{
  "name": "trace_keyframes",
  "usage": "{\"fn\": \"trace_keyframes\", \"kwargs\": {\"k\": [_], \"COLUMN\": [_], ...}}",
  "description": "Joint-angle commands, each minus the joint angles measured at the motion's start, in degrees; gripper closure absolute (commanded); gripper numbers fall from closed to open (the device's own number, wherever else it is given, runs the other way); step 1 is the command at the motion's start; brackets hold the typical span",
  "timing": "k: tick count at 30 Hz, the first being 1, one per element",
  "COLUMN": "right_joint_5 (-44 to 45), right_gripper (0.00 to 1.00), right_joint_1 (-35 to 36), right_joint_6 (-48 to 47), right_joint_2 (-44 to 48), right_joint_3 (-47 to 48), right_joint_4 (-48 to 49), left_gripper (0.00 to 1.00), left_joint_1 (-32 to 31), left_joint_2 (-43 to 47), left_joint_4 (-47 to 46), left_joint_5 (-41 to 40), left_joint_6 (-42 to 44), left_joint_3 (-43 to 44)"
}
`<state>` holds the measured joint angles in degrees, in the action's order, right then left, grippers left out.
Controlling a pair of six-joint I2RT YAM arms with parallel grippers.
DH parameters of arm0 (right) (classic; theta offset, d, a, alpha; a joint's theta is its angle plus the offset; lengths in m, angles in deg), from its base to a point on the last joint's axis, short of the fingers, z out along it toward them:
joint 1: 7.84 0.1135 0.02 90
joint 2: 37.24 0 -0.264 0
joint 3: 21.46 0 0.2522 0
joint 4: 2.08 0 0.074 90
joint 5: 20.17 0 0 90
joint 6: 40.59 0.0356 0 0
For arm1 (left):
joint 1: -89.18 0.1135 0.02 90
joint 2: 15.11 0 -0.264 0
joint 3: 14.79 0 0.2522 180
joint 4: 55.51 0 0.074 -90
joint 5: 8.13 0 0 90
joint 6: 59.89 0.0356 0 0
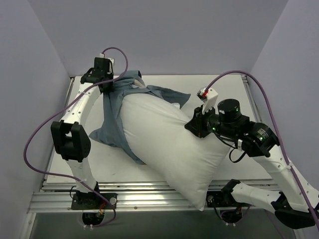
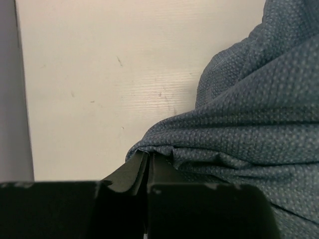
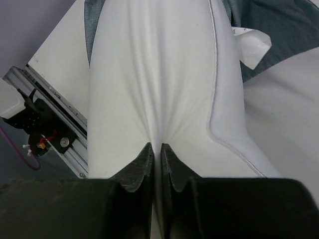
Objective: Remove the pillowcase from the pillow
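The white pillow [image 1: 172, 144] lies diagonally across the table, its near corner hanging over the front edge. The dusty blue pillowcase [image 1: 113, 117] is bunched around its far left end, most of the pillow bare. My left gripper [image 1: 103, 79] is at the back left, shut on a fold of the pillowcase [image 2: 249, 129]; the jaws [image 2: 149, 157] pinch the cloth's edge. My right gripper [image 1: 195, 124] is on the pillow's right side, shut on a pinch of the white pillow [image 3: 149, 89] fabric, which puckers into the fingertips [image 3: 156, 149]. A white tag [image 3: 254, 45] shows by the pillow's seam.
The white table top [image 2: 99, 89] is bare to the left of the cloth. An aluminium rail [image 1: 149, 199] runs along the front edge, with the arm bases on it. Grey walls close in at left, back and right.
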<state>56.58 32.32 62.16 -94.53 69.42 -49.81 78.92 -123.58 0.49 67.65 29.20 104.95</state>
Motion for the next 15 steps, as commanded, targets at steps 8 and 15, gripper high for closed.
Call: {"fn": "trace_keyframes", "kwargs": {"k": [8,15], "right_joint_5": [5.0,3.0], "right_gripper": [1.00,0.87], "right_joint_1": [-0.3,0.9], "right_joint_6": [-0.1,-1.4], "right_joint_2": [4.3,-3.0], "right_joint_3": [5.0,-8.4], "right_joint_4": [-4.4,7.5], "left_gripper": [0.98,0.85], "left_joint_1": [6.8,-0.8], "left_joint_2": [-4.7,3.4], "left_joint_4": [-7.9,-18.9], "left_joint_5": [-6.0,3.8], "left_joint_6": [-5.0,-4.6], "left_joint_3": [3.6,-3.2]}}
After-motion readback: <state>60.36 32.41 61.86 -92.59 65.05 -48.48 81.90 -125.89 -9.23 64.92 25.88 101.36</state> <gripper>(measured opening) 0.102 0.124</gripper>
